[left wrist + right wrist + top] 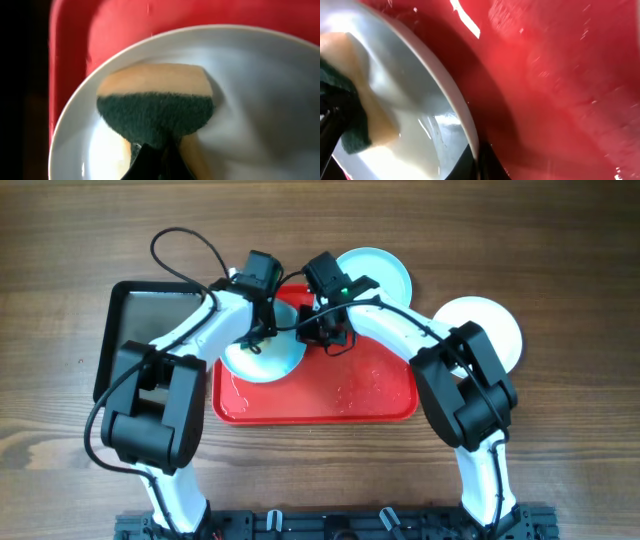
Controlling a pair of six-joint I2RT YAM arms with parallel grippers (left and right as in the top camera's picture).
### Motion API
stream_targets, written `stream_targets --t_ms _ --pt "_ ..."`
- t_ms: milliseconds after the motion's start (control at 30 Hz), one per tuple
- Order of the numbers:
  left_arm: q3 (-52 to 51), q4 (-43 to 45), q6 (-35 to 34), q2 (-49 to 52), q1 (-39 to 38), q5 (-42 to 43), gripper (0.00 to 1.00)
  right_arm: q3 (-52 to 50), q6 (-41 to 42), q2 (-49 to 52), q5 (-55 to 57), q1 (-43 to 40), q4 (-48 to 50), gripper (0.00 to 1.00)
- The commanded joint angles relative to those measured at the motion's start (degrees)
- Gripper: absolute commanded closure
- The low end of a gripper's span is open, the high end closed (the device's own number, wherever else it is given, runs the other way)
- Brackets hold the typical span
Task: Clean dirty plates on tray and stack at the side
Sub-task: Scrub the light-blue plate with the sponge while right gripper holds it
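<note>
A pale turquoise plate [262,358] lies on the red tray [360,395] at its left end. My left gripper [256,332] is shut on a yellow-and-green sponge [155,107] that presses on this plate's inside [260,100]. My right gripper [330,330] is shut on the plate's right rim [465,120]; the rim sits between its fingers [479,162]. The sponge also shows in the right wrist view [355,100]. A second turquoise plate [385,270] lies behind the tray. A cream-white plate [490,325] lies to the tray's right, partly under my right arm.
A dark metal tray [135,330] lies left of the red tray, partly under my left arm. The red tray's floor [570,75] is wet with droplets. Bare wooden table surrounds the trays.
</note>
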Motion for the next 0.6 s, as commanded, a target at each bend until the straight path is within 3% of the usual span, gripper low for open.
stream_targets --t_ms 0,133,300,400,567 --pt "-3.4 -5.5 12.0 3.3 0.4 26.3 0.96 0.3 -0.5 1.6 -0.7 0.0 0.3 0.96" --pt "-3.4 -4.7 18.6 3.3 0.3 41.0 0.96 0.3 -0.6 1.6 -1.2 0.0 0.1 0.96" --pt "-3.4 2.3 16.4 3.3 0.4 43.0 0.96 0.3 -0.6 1.6 -1.4 0.0 0.1 0.96" --pt "-3.4 8.1 8.1 3.3 1.1 35.5 0.96 0.3 -0.6 1.6 -1.4 0.0 0.0 0.96" --pt "-3.4 10.7 -9.0 3.3 2.7 4.8 0.96 0.3 -0.6 1.6 -1.3 0.0 0.0 0.96"
